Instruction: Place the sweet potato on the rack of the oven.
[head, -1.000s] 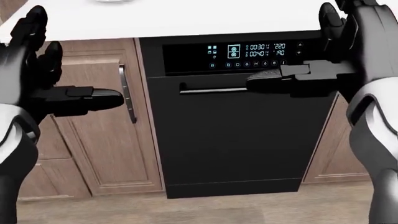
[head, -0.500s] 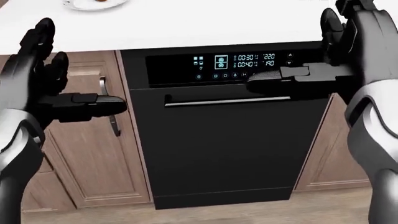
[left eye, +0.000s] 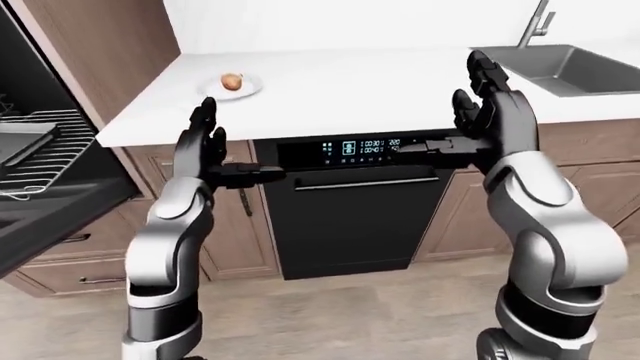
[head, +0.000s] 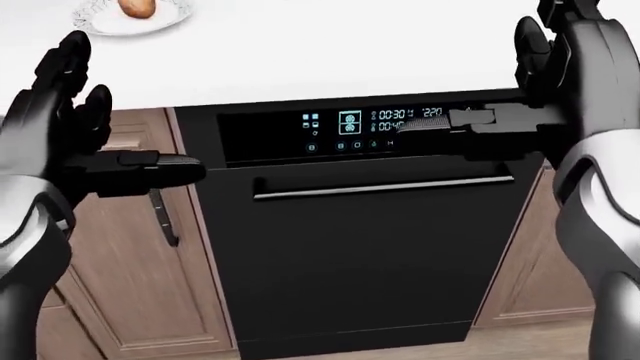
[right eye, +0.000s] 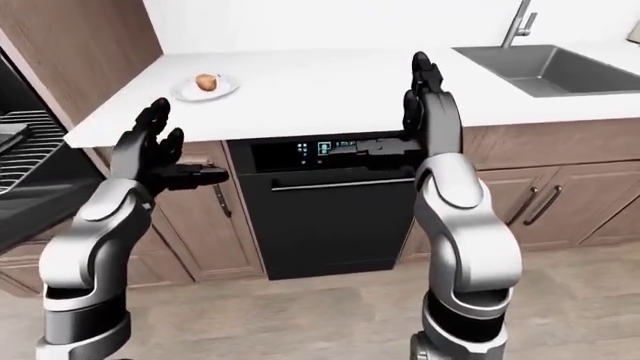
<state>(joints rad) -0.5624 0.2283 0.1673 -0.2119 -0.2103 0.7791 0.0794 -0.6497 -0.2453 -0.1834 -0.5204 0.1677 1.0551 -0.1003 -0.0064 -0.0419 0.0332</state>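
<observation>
- Sweet potato (left eye: 232, 81): lies on a small plate (left eye: 247, 89) on the white counter (left eye: 380, 82), toward the upper left of the left-eye view. It is served out in the open there, free to be picked up from above or from the side.
- Oven (left eye: 40, 199): stands at the far left edge of the left-eye view with its door let down and its wire rack (left eye: 50, 146) exposed. The opening is evidently prepared so the rack can receive the sweet potato.
- Left hand (left eye: 205, 146): raised below the counter edge, fingers spread and upright, thumb pointing inward. It holds nothing.
- Right hand (left eye: 487, 97): raised at the counter edge, fingers likewise spread and upright, also empty.
- Both hands appear held up in a neutral, ready pose, not yet committed to a reach.
- Dishwasher (head: 370, 225): the black appliance with a lit control panel fills the middle of the head view, between the two hands. It plays no part in the task.
- Sink (right eye: 545, 66): set in the counter at the upper right of the right-eye view.
- Relation of sweet potato to hands: it sits above and slightly right of the left hand in the left-eye view, near but apart. It is well apart from the right hand, so the left hand seems the better placed to take it.
</observation>
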